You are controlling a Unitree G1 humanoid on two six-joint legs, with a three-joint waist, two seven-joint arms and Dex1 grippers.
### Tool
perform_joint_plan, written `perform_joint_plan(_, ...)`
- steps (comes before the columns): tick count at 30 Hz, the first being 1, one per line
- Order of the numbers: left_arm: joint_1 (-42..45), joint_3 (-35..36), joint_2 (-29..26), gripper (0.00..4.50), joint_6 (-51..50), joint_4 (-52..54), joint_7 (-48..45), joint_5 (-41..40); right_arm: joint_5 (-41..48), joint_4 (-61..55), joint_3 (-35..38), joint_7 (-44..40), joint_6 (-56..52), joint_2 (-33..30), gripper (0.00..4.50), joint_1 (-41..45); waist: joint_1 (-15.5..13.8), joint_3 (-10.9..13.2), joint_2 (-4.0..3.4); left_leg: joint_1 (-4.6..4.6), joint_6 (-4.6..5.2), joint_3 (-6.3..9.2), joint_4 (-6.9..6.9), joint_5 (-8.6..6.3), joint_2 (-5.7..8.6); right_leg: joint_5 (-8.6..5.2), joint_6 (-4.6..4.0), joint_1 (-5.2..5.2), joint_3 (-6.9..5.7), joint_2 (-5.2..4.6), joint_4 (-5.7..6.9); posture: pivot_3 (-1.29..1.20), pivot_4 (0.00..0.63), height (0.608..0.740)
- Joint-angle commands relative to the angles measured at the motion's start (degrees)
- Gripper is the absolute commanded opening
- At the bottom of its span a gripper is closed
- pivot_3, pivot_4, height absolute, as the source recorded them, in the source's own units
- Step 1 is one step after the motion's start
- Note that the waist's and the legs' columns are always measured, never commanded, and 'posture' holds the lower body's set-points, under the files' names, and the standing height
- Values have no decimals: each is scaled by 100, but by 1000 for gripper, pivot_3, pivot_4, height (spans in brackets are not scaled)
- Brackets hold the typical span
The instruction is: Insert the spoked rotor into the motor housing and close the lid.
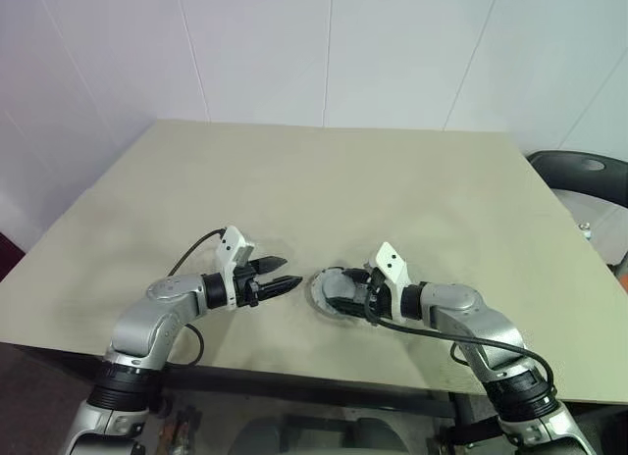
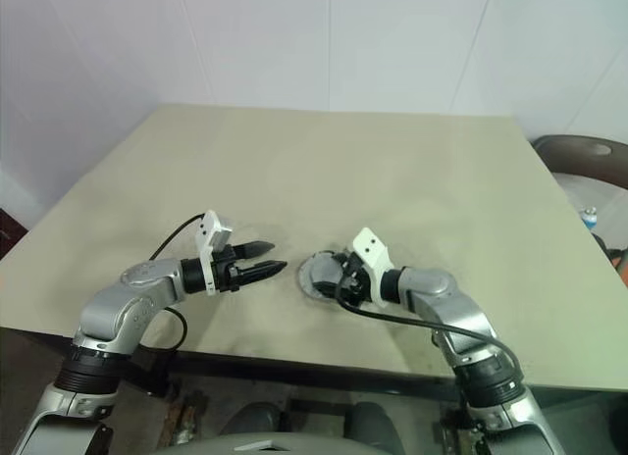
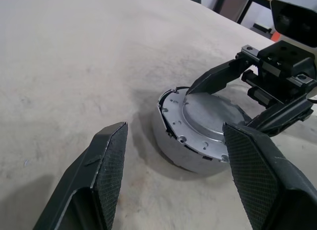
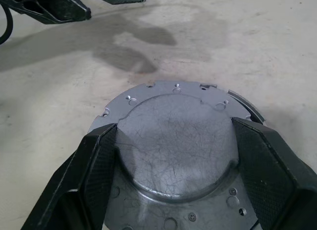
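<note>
Near the front edge of the table [image 1: 412,180] sits the motor housing [image 3: 171,141] with the lid [image 4: 173,141] on top — slightly offset, one rim edge showing a gap. Right gripper [image 4: 173,165] straddles the lid's raised centre, fingers spread wide, pads alongside it; firm contact can't be confirmed. Left gripper [image 1: 283,275] hangs just beside the housing — fingers apart, holding nothing.

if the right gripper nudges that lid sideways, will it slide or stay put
Likely slides a little: the lid looks like smooth, stiff metal, and it sits slightly off-centre on the motor housing. It is flat and low, so tipping seems unlikely. The right gripper straddles its raised centre.
</note>
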State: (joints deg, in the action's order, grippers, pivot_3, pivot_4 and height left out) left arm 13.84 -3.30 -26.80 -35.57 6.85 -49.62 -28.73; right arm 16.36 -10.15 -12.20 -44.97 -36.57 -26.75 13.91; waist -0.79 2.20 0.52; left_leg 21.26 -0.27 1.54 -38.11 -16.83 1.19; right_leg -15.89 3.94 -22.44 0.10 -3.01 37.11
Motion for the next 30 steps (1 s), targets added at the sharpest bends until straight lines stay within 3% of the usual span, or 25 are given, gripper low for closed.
perform_joint_plan(1,42,77,-20,3254,39,175,8,-53,-139,72,-85,33,66,-62,3198,27,4,0,0,0,0,0,0,0,0,0,0,0,0,0,0,0,0,740)
perform_joint_plan(10,11,84,-26,3254,23,202,28,-62,-44,3,-78,132,-7,56,3198,-28,6,0,1,-2,0,0,0,0,-1,0,0,1,1,-1,1,0,0,740)
perform_joint_plan(14,24,86,-41,3254,28,192,8,-63,417,10,289,331,-586,394,3198,198,25,-1,2,-3,0,0,0,0,-3,0,0,1,1,0,2,0,0,740)
perform_joint_plan(21,57,79,-24,3254,30,180,15,-63,72,-259,-210,160,-295,134,3198,2,21,0,1,0,-1,0,0,0,-4,1,-2,-5,3,0,4,0,0,740)
perform_joint_plan(30,28,94,-28,3254,21,200,28,-72,126,-169,-44,466,-355,427,3198,90,35,-1,1,0,-1,0,1,0,-5,1,-2,-5,3,1,3,0,0,740)
